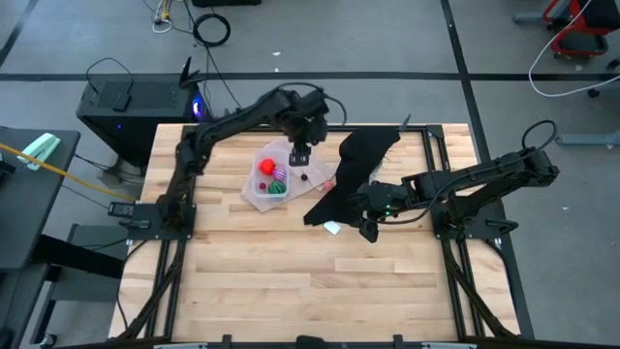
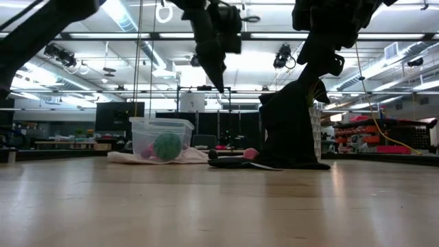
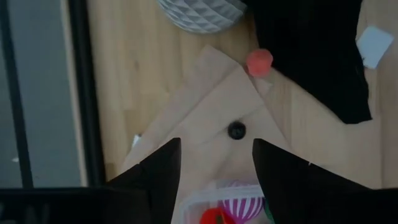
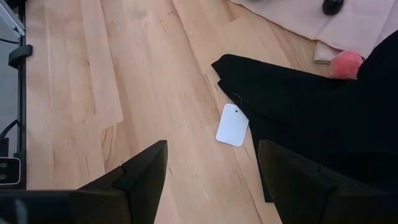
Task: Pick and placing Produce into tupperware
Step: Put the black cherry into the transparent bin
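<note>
Inside tupperware (image 1: 263,180), red ball (image 1: 263,166), striped fruit (image 1: 277,181)

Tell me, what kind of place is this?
Probably a robotics lab or workshop: two robot arms on a wooden table, a computer tower and cables on the floor beside it, and strip lights over equipment shelves behind.

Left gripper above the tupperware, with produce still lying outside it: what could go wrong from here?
1. The small dark fruit is tiny against the open left gripper, so the fingers may close past it or flick it away.
2. The pink fruit lies at the edge of the black cloth; a grasp could snag fabric.
3. The tupperware is light; a reach may nudge it.
</note>
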